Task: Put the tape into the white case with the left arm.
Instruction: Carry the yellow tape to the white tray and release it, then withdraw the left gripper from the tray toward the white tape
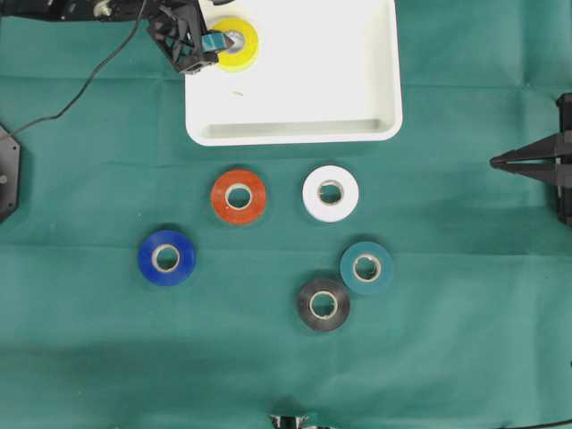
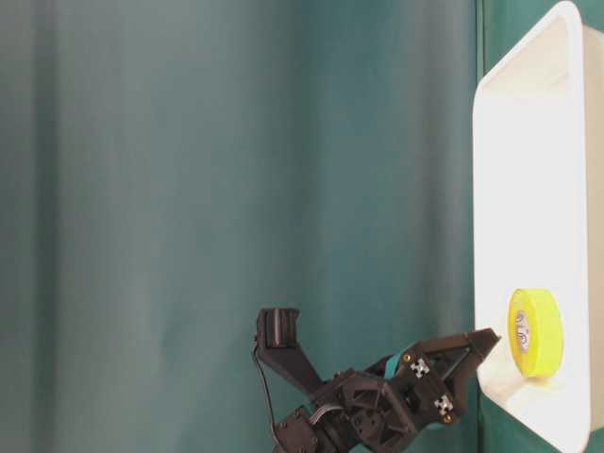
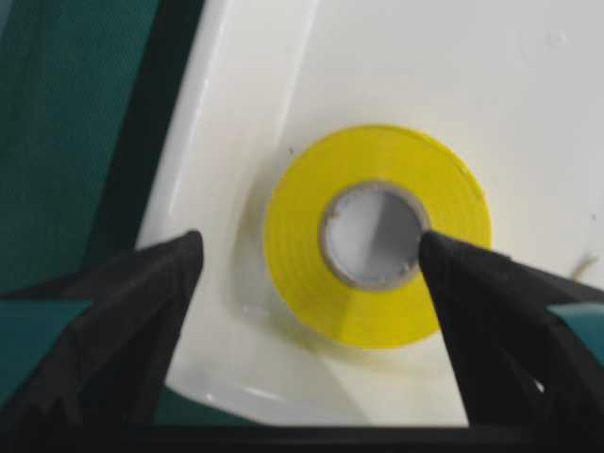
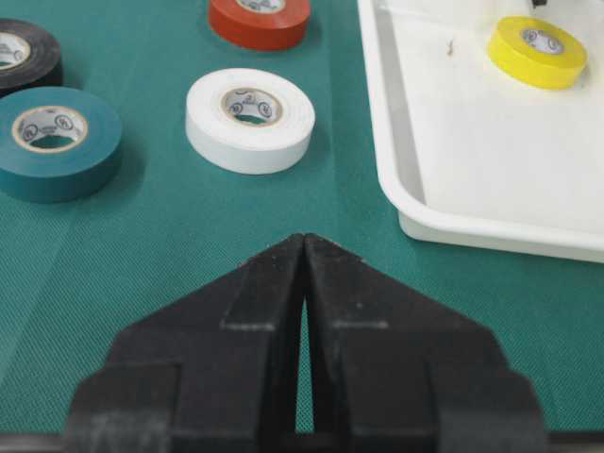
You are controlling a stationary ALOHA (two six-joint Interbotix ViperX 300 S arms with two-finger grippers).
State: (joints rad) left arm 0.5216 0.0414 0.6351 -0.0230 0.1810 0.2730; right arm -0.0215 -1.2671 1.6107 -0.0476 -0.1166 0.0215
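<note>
A yellow tape lies flat in the far left corner of the white case. My left gripper, with teal strips on its fingers, hangs over that corner, open. In the left wrist view the yellow tape rests on the case floor between the spread fingers of the left gripper. One tip is over the case's side wall, the other at the edge of the roll's core. My right gripper rests shut at the right edge, holding nothing.
Several more rolls lie on the green cloth in front of the case: red, white, blue, teal and black. A cable trails from the left arm at the far left.
</note>
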